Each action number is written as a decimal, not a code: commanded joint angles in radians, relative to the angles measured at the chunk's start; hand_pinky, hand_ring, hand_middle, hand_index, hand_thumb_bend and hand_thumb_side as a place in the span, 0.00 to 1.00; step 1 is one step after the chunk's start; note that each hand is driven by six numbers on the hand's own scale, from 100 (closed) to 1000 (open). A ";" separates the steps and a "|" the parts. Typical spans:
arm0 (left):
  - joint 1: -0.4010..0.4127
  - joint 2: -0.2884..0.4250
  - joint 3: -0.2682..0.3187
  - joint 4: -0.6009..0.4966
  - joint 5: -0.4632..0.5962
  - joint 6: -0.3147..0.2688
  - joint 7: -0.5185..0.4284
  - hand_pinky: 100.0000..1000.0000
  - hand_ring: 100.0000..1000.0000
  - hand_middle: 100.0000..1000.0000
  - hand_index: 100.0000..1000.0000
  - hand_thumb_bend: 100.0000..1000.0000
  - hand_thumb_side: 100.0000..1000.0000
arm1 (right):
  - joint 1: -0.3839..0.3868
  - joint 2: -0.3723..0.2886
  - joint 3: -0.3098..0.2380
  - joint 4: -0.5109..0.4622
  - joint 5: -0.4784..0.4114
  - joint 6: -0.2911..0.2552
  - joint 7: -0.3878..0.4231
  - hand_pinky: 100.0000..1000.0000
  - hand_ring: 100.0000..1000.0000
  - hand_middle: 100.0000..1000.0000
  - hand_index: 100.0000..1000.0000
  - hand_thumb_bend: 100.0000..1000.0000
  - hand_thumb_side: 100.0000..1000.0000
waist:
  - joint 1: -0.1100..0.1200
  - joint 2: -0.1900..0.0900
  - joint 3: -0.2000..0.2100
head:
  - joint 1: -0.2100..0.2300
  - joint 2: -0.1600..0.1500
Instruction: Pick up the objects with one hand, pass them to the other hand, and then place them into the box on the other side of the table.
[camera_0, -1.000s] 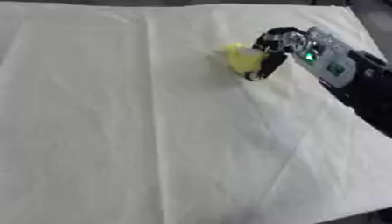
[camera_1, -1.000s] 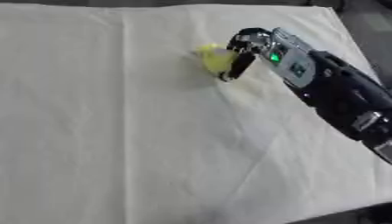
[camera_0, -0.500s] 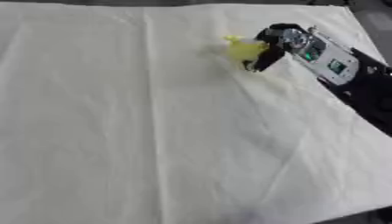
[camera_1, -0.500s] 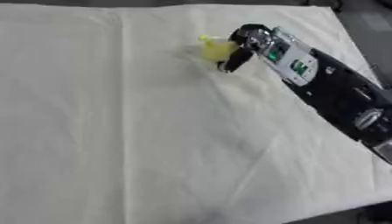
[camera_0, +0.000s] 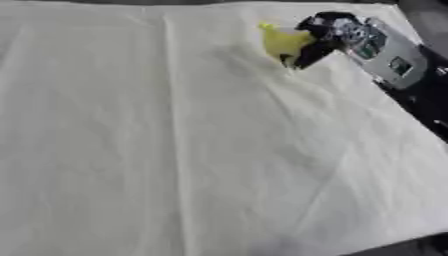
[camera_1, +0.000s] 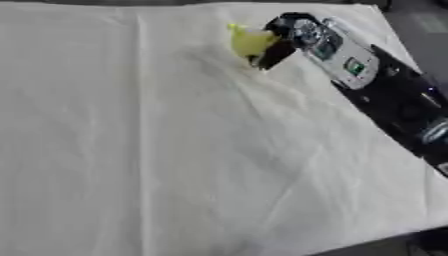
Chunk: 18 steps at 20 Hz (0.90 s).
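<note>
Right hand (camera_1: 293, 35) is out at the far right part of the table, its arm coming in from the right edge, and its dark fingers (camera_1: 273, 54) are curled round a yellow object (camera_1: 251, 42), grasping it. The object sits at the hand's left side, just over the cream cloth (camera_0: 175, 150), and whether it touches the cloth is hard to tell. The cloth covers the table, creased and wrinkled below the hand. The left hand shows in neither view.
</note>
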 joint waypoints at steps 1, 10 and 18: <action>-0.005 0.038 0.017 -0.004 0.008 0.005 0.001 0.75 0.68 0.64 0.68 0.26 0.25 | -0.002 -0.057 -0.037 -0.040 -0.046 -0.028 0.000 0.74 0.48 0.33 0.49 0.00 0.00 | 0.026 -0.049 -0.007 | 0.010 0.002; 0.010 0.045 0.027 -0.001 0.019 0.012 0.003 0.75 0.67 0.64 0.68 0.27 0.24 | 0.052 -0.086 -0.078 -0.174 -0.058 -0.107 -0.103 0.74 0.47 0.33 0.49 0.00 0.00 | 0.062 -0.086 -0.033 | 0.030 -0.012; 0.014 0.042 0.034 0.006 0.037 0.017 0.006 0.74 0.68 0.64 0.69 0.29 0.23 | 0.066 0.040 -0.036 -0.296 0.074 -0.233 -0.283 0.73 0.47 0.33 0.50 0.00 0.00 | 0.103 -0.105 -0.050 | 0.069 -0.014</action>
